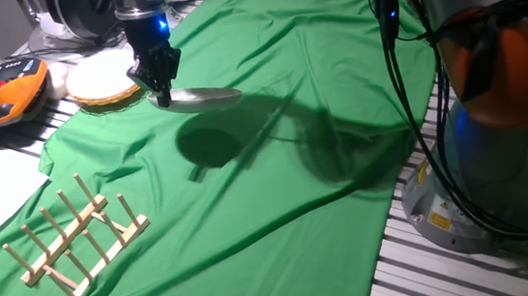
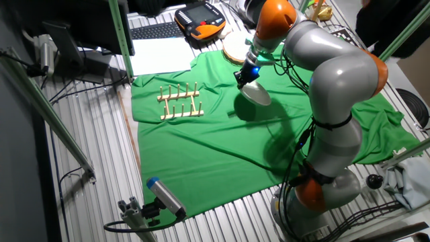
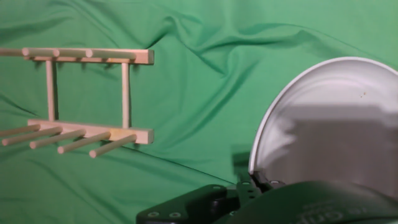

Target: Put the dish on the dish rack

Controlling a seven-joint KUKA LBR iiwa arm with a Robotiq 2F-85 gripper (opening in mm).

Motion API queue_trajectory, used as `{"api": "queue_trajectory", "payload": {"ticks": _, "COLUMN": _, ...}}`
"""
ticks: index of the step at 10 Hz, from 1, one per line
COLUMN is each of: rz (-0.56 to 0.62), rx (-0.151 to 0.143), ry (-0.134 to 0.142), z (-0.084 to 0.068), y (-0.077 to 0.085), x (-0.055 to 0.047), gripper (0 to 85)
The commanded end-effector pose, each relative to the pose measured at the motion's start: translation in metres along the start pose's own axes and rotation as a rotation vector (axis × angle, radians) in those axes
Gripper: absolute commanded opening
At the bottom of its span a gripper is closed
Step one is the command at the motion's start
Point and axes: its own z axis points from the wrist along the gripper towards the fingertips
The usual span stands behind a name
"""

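While hand-held [image 1: 163, 92], dish [image 1: 203, 97] off dish rack [image 1: 74, 239].

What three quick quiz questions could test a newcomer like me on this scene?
1. True or false: the white dish rests on the green cloth.
2. What grips the dish? A) the gripper B) nothing
3. Fill in: the wooden dish rack holds ___ dishes.

Key: 1. False, it is held above the cloth, casting a shadow. 2. A, the jaws clamp its rim. 3. No; its pegs stand bare.
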Motion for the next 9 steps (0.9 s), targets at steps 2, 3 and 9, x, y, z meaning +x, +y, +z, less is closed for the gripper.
{"api": "queue_trajectory", "payload": {"ticks": 2, "rz": 0.019, "rx": -0.004, "ry": -0.005, "z": 0.0001, "y": -0.0001, "x": -0.0001, "gripper": 0.0}}
{"api": "queue_trajectory", "payload": {"ticks": 3, "rz": 0.036, "rx": 0.012, "ry": -0.023, "z": 0.0001, "y": -0.0001, "x": -0.0001, "gripper": 0.0}}
{"api": "queue_trajectory", "payload": {"ticks": 9, "rz": 0.074, "rx": 0.048, "ry": -0.11, "z": 0.0001, "y": -0.0001, "x": -0.0001, "gripper": 0.0}}
